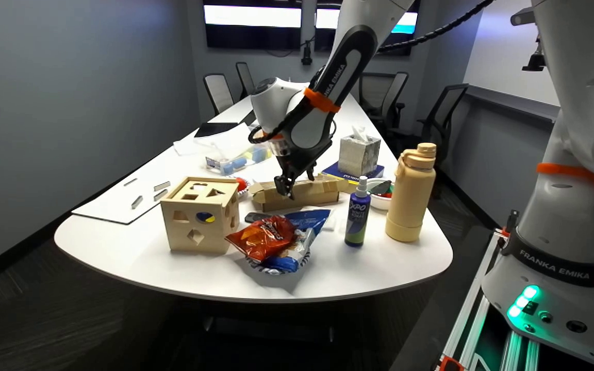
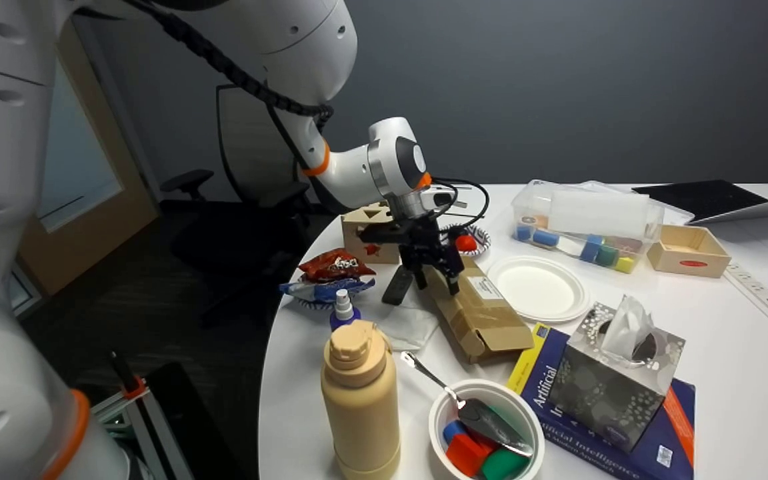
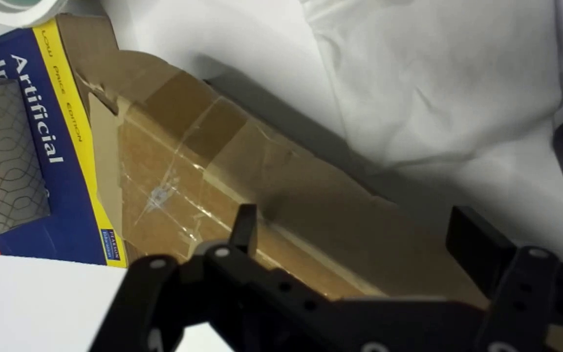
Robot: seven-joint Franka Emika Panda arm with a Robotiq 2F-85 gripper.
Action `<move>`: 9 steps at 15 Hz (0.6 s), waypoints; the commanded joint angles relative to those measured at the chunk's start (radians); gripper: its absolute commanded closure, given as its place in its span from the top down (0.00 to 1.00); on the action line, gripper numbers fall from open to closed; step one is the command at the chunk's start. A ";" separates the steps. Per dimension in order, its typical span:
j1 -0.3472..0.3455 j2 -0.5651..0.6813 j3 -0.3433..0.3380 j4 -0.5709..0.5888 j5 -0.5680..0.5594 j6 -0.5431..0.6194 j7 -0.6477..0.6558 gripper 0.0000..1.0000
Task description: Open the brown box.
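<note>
The brown box lies flat on the white table, long and low, with clear tape and a white label on top; it shows in both exterior views (image 1: pixel 302 197) (image 2: pixel 481 310) and fills the middle of the wrist view (image 3: pixel 311 195). A cardboard flap sticks out at its end near the blue book. My gripper (image 1: pixel 299 181) points down over the box's other end, also in an exterior view (image 2: pixel 437 287). In the wrist view the gripper (image 3: pixel 352 227) is open, fingers wide apart with nothing held. One finger is over the box top, the other past its side. I cannot tell whether they touch it.
A wooden shape cube (image 1: pixel 199 216), chip bags (image 1: pixel 271 239), a spray bottle (image 1: pixel 357 214) and a tall tan bottle (image 1: pixel 410 196) stand around. A white cloth (image 2: pixel 407 327), remote (image 2: pixel 397 285), paper plate (image 2: pixel 541 287), bowl of blocks (image 2: pixel 441 440) and tissue box (image 2: pixel 611 373) on a blue book are close by.
</note>
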 commanded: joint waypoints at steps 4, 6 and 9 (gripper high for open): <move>0.013 0.055 -0.015 0.054 0.041 -0.023 -0.100 1.00; 0.018 0.055 -0.019 0.046 0.027 -0.019 -0.142 1.00; 0.028 0.045 -0.027 0.028 -0.002 -0.002 -0.203 1.00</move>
